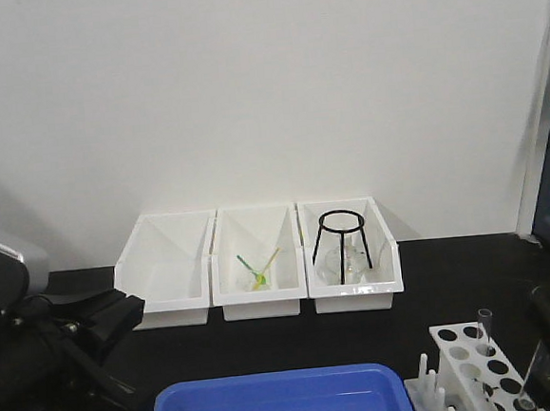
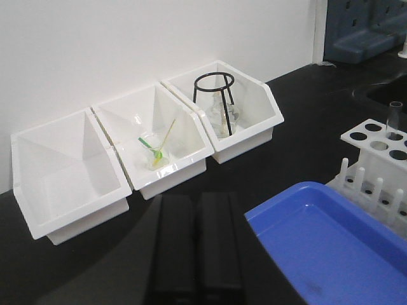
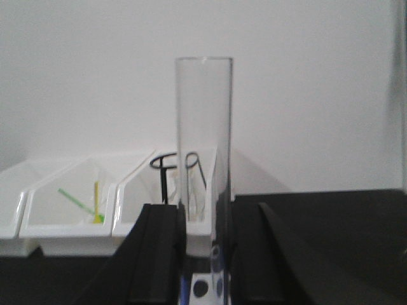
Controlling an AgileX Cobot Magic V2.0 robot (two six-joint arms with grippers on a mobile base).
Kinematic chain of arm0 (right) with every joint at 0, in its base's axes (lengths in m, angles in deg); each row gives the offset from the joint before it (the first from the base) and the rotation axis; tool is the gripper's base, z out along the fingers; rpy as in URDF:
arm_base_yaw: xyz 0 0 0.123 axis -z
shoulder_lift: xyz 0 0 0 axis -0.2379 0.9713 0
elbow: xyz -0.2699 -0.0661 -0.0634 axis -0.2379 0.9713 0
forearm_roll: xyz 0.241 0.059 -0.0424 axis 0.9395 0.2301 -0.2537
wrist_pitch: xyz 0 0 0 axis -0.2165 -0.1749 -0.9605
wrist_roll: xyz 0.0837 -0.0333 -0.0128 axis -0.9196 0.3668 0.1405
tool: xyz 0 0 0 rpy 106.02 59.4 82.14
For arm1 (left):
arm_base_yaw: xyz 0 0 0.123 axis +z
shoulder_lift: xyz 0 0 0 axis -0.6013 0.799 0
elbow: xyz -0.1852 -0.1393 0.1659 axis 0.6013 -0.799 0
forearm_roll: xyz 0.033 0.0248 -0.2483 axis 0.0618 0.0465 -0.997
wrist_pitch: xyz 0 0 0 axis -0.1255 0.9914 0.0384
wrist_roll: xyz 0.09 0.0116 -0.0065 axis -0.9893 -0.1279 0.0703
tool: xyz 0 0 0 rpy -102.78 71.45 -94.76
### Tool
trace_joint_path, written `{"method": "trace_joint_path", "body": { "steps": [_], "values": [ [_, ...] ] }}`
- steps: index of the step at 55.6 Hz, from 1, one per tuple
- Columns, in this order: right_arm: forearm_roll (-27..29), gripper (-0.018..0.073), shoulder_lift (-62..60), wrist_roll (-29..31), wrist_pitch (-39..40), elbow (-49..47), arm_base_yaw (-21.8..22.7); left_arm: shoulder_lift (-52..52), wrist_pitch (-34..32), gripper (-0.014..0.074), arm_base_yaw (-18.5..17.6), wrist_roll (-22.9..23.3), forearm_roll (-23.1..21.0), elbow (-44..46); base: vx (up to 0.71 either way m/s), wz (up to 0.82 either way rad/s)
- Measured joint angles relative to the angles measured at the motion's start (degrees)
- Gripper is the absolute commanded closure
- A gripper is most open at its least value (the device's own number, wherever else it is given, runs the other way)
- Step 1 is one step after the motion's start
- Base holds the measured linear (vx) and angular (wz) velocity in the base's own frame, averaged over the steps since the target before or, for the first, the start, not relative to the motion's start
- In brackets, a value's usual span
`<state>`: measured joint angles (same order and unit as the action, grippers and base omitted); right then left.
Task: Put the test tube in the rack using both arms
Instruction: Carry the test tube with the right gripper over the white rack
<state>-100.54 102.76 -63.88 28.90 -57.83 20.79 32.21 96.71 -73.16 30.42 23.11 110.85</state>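
Between the right gripper's (image 3: pixel 206 213) black fingers (image 3: pixel 159 254), closed tight around it, the test tube (image 3: pixel 203 127) stands upright.

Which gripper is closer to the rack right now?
Right. The right gripper sits just to the right of the rack, shut on a test tube. The left gripper is shut and empty, across the blue tray from the rack.

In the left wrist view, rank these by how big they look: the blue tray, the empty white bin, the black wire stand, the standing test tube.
1. blue tray, though it is nearest the camera and cropped, so partly unsure
2. empty white bin
3. black wire stand
4. standing test tube
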Motion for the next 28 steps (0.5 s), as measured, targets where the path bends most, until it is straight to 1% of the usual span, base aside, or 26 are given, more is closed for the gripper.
{"method": "trace_joint_path", "body": {
  "steps": [7, 11, 18, 28],
  "values": [
    [-6.9, 0.0568, 3.4, 0.0, 0.5, -3.4, 0.1, 0.0, 0.0, 0.0602, 0.0, 0.0, 0.0, 0.0, 0.00, 0.00],
    [-9.8, 0.0568, 3.8, 0.0, 0.4, -5.3, 0.1, 0.0, 0.0, 0.0602, 0.0, 0.0, 0.0, 0.0, 0.00, 0.00],
    [-10.7, 0.0567, 3.8, -0.1, 0.7, -7.2, 0.1, 0.0, 0.0, 0.0602, 0.0, 0.0, 0.0, -0.1, 0.00, 0.00],
    [-11.0, 0.0567, 5.8, -0.1, 0.9, -7.5, 0.1, 0.0, -0.1, 0.0602, 0.0, 0.0, 0.0, -0.1, 0.00, 0.00]
  ]
}}
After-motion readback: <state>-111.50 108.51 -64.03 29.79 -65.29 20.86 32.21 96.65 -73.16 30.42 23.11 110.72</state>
